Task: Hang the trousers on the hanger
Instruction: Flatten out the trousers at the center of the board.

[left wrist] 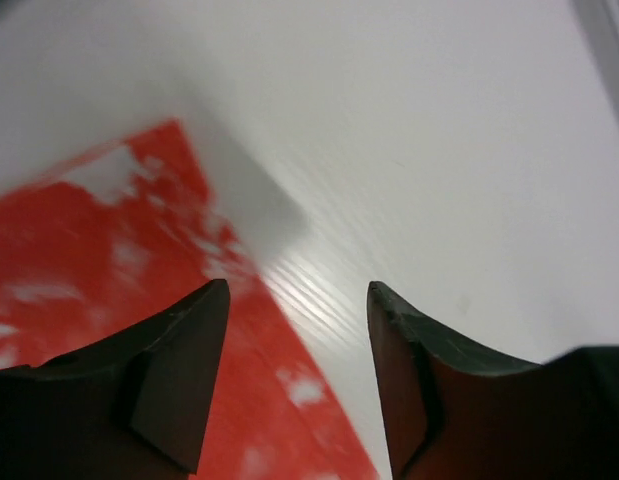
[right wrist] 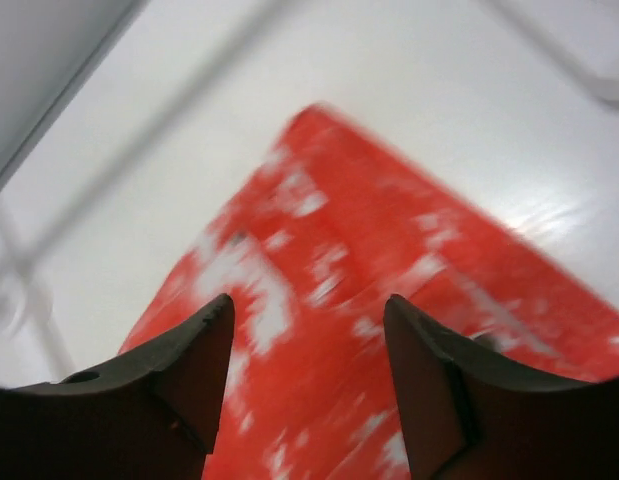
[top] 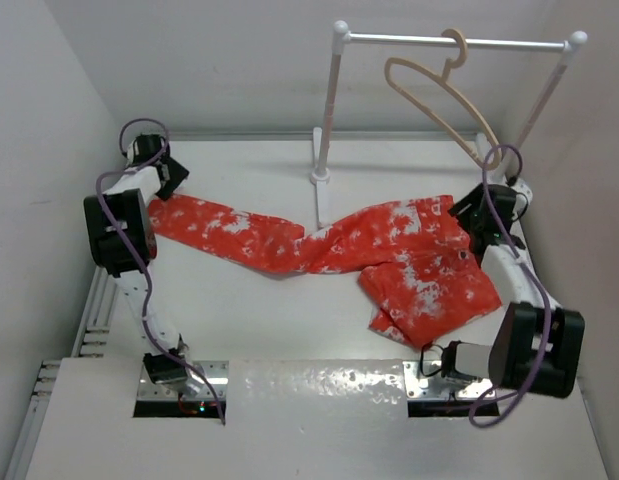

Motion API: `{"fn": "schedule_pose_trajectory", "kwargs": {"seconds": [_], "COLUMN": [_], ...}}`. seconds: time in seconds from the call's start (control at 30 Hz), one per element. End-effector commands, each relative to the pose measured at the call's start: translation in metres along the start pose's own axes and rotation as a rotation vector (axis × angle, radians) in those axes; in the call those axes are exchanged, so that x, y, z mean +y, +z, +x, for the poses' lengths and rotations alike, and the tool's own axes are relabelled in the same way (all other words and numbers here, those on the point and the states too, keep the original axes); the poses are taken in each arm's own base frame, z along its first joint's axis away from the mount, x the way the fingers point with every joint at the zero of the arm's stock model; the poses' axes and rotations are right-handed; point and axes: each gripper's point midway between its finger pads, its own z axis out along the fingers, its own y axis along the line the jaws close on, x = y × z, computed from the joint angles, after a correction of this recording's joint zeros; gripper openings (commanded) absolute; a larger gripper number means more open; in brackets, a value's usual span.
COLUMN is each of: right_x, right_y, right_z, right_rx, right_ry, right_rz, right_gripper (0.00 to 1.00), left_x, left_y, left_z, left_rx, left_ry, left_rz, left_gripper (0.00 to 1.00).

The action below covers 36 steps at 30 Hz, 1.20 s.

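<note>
Beneath your left gripper (left wrist: 299, 292), jaws spread, a leg end of the trousers (left wrist: 79, 260) is lying; your right gripper (right wrist: 309, 302), likewise spread, is hovering over what seems the waist. They are running left-right across the table (top: 249, 312), hanger (top: 459, 58) hanging on the rail (top: 409, 40).

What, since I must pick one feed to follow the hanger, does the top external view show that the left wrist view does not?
Only the top external view shows the hanger hooked on the white rail, the whole trousers spread out, the right gripper at their waist end, and both arms. Only the left wrist view shows the left gripper up close: fingers apart, nothing between them, over the edge of a trouser leg. Both show the red-orange speckled fabric lying on the white table.
</note>
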Motion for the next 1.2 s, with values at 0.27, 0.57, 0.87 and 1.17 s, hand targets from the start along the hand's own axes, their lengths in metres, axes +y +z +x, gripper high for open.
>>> {"fn": "schedule_pose_trajectory", "kwargs": {"seconds": [0.27,0.57,0.87,1.17], "right_x": [0.028,0.038,0.033,0.015], "right_y": [-0.069,-0.107,-0.111,-0.111], "right_z": [0.104,0.062,0.074,0.104], "right_rx": [0.189,0.084,0.158,0.234], "right_ry": [-0.16,-0.201,-0.264,-0.276], "right_rz": [-0.255,-0.283,-0.285,-0.281], "right_gripper": [0.0,0.0,0.13,0.19], "left_x": [-0.196,-0.135,-0.062,-0.067], "left_y": [-0.272,-0.35,-0.365,-0.369], "left_z": [0.058,0.322,0.483,0.546], "left_rx": [-0.275,0.066,0.408,0.566], "left_ry": [0.268,0.573,0.838,0.885], "left_rz": [0.571,0.791,0.905,1.003], "left_gripper": [0.11,0.0,0.47,0.58]}}
